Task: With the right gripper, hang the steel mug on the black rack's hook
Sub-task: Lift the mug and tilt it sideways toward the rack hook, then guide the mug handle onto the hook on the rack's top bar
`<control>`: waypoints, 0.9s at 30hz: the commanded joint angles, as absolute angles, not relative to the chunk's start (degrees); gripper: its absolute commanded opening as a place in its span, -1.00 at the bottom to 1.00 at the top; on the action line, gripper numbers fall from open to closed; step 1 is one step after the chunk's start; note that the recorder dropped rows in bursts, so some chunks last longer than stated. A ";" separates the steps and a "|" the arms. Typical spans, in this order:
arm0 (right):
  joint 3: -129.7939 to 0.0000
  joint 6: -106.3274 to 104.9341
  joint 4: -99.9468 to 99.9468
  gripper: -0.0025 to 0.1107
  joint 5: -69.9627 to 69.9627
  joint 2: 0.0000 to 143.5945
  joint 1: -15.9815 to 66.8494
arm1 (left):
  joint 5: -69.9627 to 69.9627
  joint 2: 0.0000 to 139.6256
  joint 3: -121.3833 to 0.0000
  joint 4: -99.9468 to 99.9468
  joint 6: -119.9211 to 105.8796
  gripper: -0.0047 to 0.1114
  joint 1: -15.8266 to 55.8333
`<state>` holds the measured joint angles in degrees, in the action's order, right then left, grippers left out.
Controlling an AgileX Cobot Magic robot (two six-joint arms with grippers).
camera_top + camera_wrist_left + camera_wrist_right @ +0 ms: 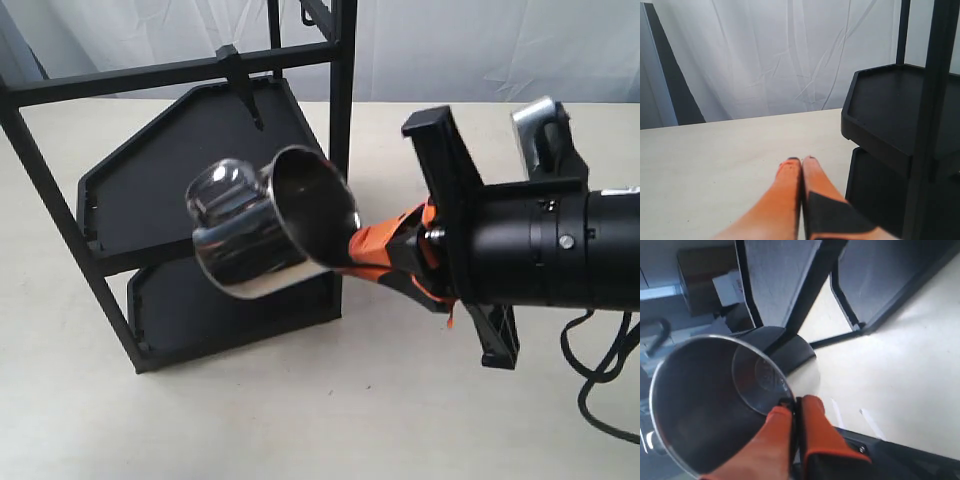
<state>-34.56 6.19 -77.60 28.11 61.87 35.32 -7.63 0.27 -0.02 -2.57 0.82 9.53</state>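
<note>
So the right gripper point(352, 252), the bulky black arm with orange-and-black fingers, is pinching the rim wall of the small shiny stainless steel mug point(262, 232), one finger inside and one outside. The mug is off the pale counter point(300, 420), tipped on its side, hanging in front of the tall matte black square-bar rack point(342, 90) that stands toward the counter's far left corner. Its loop handle point(222, 192) points toward the rack, sitting lower than the short black tapered hook point(250, 95) clipped over the upper crossbar.

What worries me: that's a thin pinch on a slick mirror wall, so I'd guess any bump against the crossbar or shelf could twist the mug in the fingers or pop it loose. The handle opening also looks small next to the prong, so a slightly off angle would probably just knock the hook or shove the rack.

The left gripper point(802, 160) has its fingers pressed together on nothing, well above the counter beside the rack.
</note>
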 commanded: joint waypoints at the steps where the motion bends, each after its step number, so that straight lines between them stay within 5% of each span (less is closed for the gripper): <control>1: -34.51 6.02 -81.74 -0.97 27.64 60.66 29.81 | -7.32 0.00 0.00 -2.60 0.96 -0.89 9.80; 27: -34.51 5.99 -77.33 -0.97 24.60 64.65 26.72 | -7.32 0.00 0.00 -2.60 0.96 -0.89 9.80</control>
<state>-34.56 6.19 -78.54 26.63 64.41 27.18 -7.63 0.27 -0.02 -2.57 0.82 9.53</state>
